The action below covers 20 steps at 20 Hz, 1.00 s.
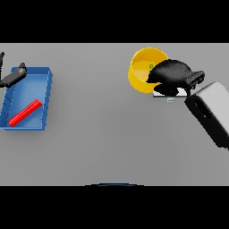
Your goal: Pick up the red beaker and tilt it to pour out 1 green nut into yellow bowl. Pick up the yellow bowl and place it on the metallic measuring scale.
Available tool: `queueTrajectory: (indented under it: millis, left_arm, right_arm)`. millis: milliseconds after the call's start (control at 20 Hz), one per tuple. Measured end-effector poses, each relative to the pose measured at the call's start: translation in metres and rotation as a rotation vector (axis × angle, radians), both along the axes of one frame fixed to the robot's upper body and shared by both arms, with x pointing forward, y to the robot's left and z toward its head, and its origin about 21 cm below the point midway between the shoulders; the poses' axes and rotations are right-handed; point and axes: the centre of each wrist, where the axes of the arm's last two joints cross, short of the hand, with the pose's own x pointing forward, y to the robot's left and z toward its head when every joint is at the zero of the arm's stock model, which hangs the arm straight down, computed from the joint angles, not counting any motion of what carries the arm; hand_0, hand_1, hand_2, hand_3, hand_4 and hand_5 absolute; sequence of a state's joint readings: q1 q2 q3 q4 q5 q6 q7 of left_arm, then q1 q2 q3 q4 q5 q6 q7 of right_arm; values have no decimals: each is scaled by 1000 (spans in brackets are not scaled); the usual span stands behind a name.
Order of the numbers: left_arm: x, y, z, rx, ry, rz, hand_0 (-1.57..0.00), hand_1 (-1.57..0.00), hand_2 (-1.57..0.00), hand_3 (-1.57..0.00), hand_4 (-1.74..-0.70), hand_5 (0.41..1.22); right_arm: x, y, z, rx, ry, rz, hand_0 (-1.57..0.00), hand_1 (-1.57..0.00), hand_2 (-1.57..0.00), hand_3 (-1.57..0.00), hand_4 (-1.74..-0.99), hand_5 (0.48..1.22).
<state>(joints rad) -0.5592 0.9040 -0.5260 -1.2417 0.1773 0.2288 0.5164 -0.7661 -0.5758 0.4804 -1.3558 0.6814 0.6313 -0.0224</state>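
On the grey table (112, 134), the right hand (172, 76) curls its fingers round the rim of the yellow bowl (141, 67) — round, deep, tilted, a green nut (151, 66) inside — above the metallic scale (172, 93). The left hand (13, 76) shows far left, beside a blue tray (47, 96) holding the red beaker (25, 112).

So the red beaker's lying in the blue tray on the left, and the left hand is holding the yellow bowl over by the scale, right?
Not quite: the head view shows the right hand at the yellow bowl, by the scale. The left hand is at the blue tray, where the red beaker lies.
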Motion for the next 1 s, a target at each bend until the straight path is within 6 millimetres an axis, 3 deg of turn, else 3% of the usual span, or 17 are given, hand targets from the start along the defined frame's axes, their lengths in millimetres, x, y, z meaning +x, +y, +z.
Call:
queueTrajectory:
  millis: [200, 400, 650, 1000]
  left_arm:
    - [-5, -9, 2, -14, 19, 6, 1, 1, 1, 1, -824, 759]
    - [-5, -4, 5, -9, 24, 28, 1, 1, 1, 1, -829, 774]
    - [-6, -1, 9, -8, 25, 33, 1, 1, 1, 1, -818, 756]
    - [-3, -6, 4, -6, 36, 32, 1, 1, 1, 1, -796, 729]
  right_arm:
    - [18, -25, -11, 17, 7, -111, -1571, -1571, -1570, -1205, -1720, 1221]
    - [32, -46, -22, 26, 3, -184, -1571, -1571, -1571, -1168, -1720, 1221]
    - [47, -70, -39, 17, 19, -267, -1571, -1571, -1571, -1308, -1723, 1221]
    - [54, -71, -74, 21, 37, -308, -1571, -1499, -1565, -1500, -1727, 1221]
